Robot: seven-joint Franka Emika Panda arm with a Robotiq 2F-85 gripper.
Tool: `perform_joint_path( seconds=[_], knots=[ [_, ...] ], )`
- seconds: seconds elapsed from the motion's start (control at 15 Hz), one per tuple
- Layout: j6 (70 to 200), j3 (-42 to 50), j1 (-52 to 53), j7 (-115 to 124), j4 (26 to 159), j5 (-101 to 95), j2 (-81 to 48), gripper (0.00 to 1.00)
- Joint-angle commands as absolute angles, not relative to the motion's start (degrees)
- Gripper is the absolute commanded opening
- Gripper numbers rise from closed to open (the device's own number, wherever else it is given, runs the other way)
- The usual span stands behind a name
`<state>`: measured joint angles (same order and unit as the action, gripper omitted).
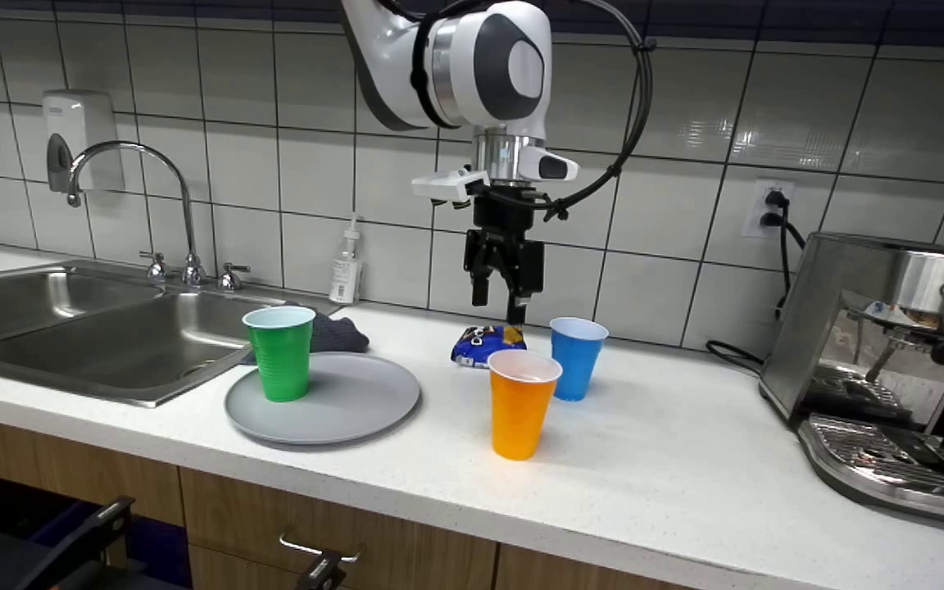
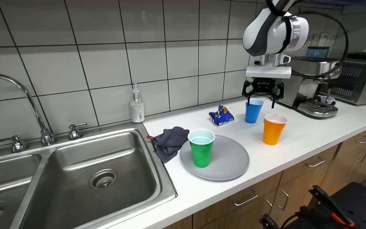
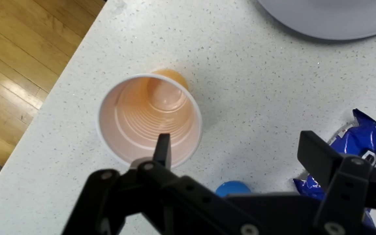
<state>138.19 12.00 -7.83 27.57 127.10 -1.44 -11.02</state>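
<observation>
Orange cup (image 1: pixel 524 406) stands upright on the counter (image 1: pixel 685 467), long axis vertical and mouth up; of the things below, it looks nearest to the gripper (image 1: pixel 498 309). The gripper points down from above the orange cup's rim height, its fingers (image 3: pixel 163 149) spread wide, nothing between them, touching nothing. Judging from both exterior views, it hangs slightly off the orange cup, toward the wall, so the orange cup lies lower and to one side, toward the counter's front edge. In the wrist view one fingertip overlaps the orange cup's mouth, though the two are apart in height.

The blue cup (image 2: pixel 253 113) stands upright near the orange cup, apart from it and toward the wall (image 1: pixel 685 115); the gripper hides most of it in the wrist view. The packet (image 2: pixel 221 115) lies farther from the orange cup, toward the wall and the sink (image 2: pixel 70 184). The plate, bearing the green cup (image 1: pixel 279 354), sits on the orange cup's sink side, with a strip of counter between. Opposite the wall, the counter's front edge runs past the orange cup with some room before it; the widest stretch reaches from the orange cup to the coffee machine (image 1: pixel 816 303).
</observation>
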Motion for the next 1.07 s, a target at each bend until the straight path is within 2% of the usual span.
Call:
perform_joint_path(
  seconds=[0.0,1.0],
  knots=[
    [140.2,11.9,-7.8,24.7,128.4,-1.3,-10.6,1.0],
    [145.5,12.1,-7.6,17.1,132.1,-2.5,-11.9,1.0]
  ],
)
